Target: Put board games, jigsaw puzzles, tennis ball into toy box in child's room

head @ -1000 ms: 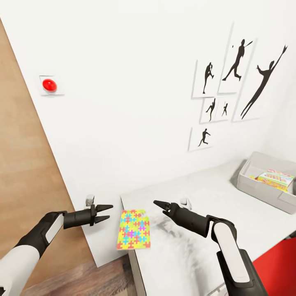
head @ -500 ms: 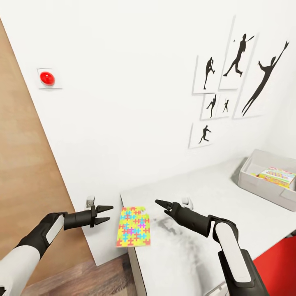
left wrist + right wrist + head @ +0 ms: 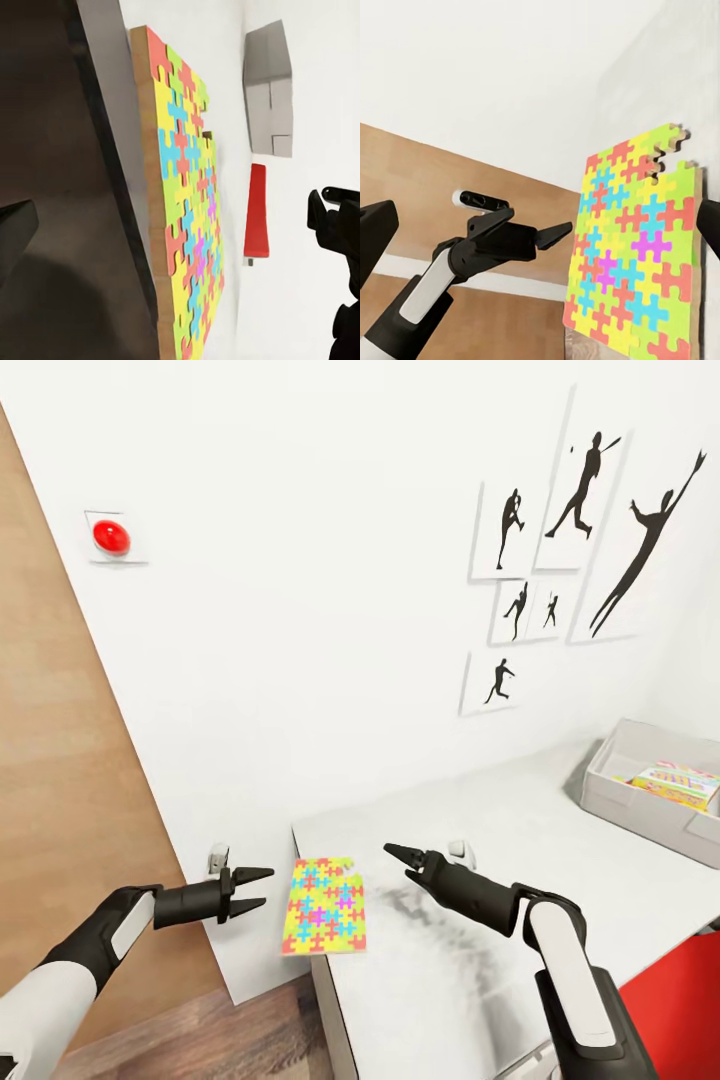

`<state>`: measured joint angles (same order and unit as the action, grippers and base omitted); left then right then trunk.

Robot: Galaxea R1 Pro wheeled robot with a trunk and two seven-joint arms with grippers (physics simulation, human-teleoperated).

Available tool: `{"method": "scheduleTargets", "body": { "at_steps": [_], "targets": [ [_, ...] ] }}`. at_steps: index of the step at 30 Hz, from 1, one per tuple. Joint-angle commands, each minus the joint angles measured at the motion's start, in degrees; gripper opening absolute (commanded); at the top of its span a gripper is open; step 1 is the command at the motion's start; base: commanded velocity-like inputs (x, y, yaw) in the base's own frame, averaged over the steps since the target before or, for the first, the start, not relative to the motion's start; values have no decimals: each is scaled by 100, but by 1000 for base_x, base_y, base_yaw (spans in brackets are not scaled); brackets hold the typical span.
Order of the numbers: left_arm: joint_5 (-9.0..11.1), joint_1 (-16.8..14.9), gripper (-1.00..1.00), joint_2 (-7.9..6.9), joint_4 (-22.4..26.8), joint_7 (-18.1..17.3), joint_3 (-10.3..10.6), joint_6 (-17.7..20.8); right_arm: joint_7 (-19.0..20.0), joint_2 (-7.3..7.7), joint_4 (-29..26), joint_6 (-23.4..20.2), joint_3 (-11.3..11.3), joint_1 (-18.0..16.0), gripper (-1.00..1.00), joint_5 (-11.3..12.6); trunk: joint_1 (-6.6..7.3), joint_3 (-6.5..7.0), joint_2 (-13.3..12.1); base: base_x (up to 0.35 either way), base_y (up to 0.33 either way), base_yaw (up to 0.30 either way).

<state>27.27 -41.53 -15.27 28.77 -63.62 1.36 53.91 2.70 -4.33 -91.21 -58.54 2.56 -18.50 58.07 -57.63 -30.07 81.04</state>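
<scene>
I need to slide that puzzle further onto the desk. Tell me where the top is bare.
Bare: the table top between the jigsaw puzzle and the toy box. Crowded: the far-left corner, where the puzzle lies between the left gripper and right gripper.

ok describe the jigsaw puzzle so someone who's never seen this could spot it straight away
Find the light-grey table against the white wall, then its far-left corner. The jigsaw puzzle lies flat there, overhanging the edge, between the left gripper and right gripper. It is the thin square of yellow, pink, blue and green interlocking pieces.

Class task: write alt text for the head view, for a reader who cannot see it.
A colourful jigsaw puzzle lies at the table's far-left corner, between the open left gripper and open right gripper. The toy box, far right, holds a game box.
</scene>
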Motion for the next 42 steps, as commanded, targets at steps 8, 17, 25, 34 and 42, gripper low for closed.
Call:
{"method": "scheduleTargets", "body": {
  "at_steps": [8, 17, 25, 34, 42],
  "targets": [
    [16, -4, 100, 6, -2, -10, 22, 18, 30, -6, -2, -35, 41, -5, 100, -22, 0, -6, 3, 0, 0, 0],
    [16, -4, 100, 7, -3, -18, 23, -3, 31, -6, -2, -35, 43, -5, 100, -21, 0, -6, 3, -4, -22, 0],
    [16, -4, 100, 7, -3, -18, 23, -4, 31, -6, -2, -35, 43, -5, 100, -23, 0, -6, 3, -24, -122, 0],
    [7, -4, 100, 15, -3, -18, 23, -4, 35, -6, -2, -35, 46, 1, 100, -21, 0, -6, 3, -12, -19, 0],
    [9, -4, 100, 68, -3, -18, 23, -4, 37, -6, -2, -35, 51, 2, 100, -17, 0, -6, 3, -67, -74, 0]
  ]
}}
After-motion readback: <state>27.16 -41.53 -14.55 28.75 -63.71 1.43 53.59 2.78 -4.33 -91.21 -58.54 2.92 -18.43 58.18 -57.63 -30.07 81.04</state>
